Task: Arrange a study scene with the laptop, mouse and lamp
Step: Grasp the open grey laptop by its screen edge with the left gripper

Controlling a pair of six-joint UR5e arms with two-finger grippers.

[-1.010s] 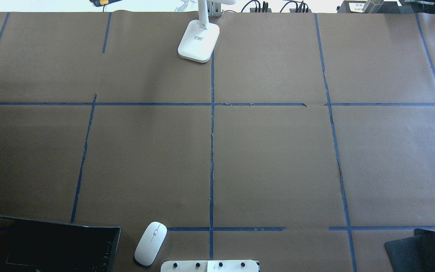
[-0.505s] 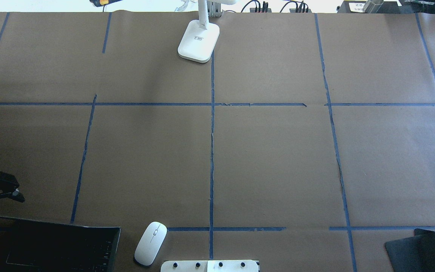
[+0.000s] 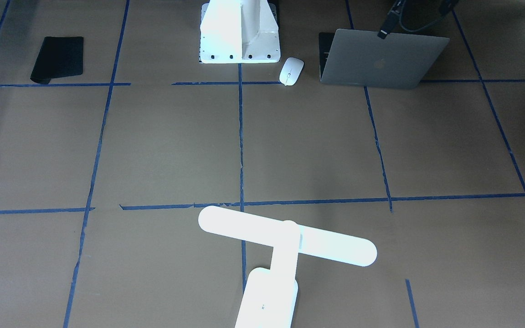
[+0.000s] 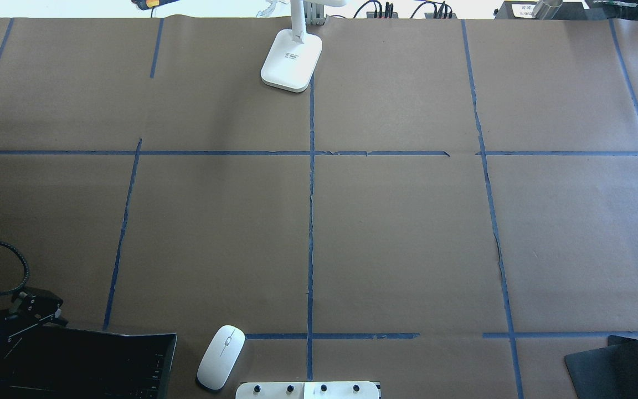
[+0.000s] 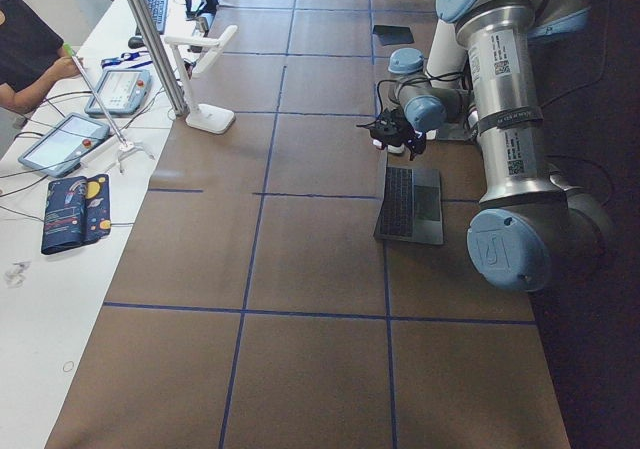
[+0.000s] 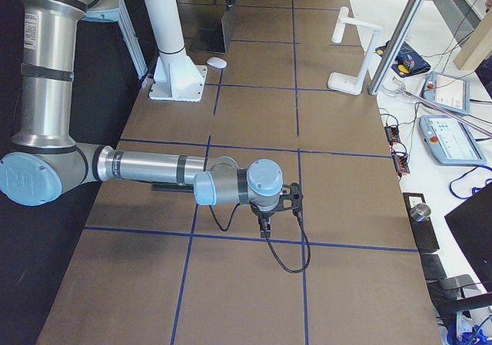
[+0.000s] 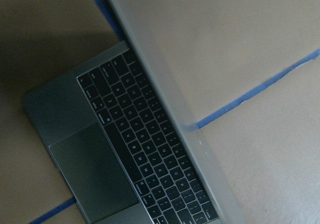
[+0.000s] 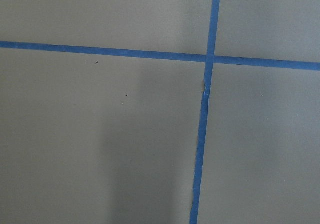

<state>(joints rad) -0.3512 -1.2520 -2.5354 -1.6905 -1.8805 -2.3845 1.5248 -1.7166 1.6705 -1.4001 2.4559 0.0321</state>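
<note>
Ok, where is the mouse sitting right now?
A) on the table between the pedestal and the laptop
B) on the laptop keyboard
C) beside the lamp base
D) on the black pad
A: the mouse lies on the table between the white pedestal and the open laptop.

Overhead, twelve pointing away from the robot: the bright white desk lamp (image 4: pixel 291 61) stands at twelve, at the brown paper-covered table's (image 4: pixel 407 233) far edge. The white bolted pedestal (image 4: pixel 308 390) sits at six; the small glossy white oval mouse (image 4: pixel 220 357) lies at seven, just beside it — the open space-grey metal laptop (image 4: pixel 103 363) at eight, the flat black pad (image 4: pixel 607 368) at four.
</note>
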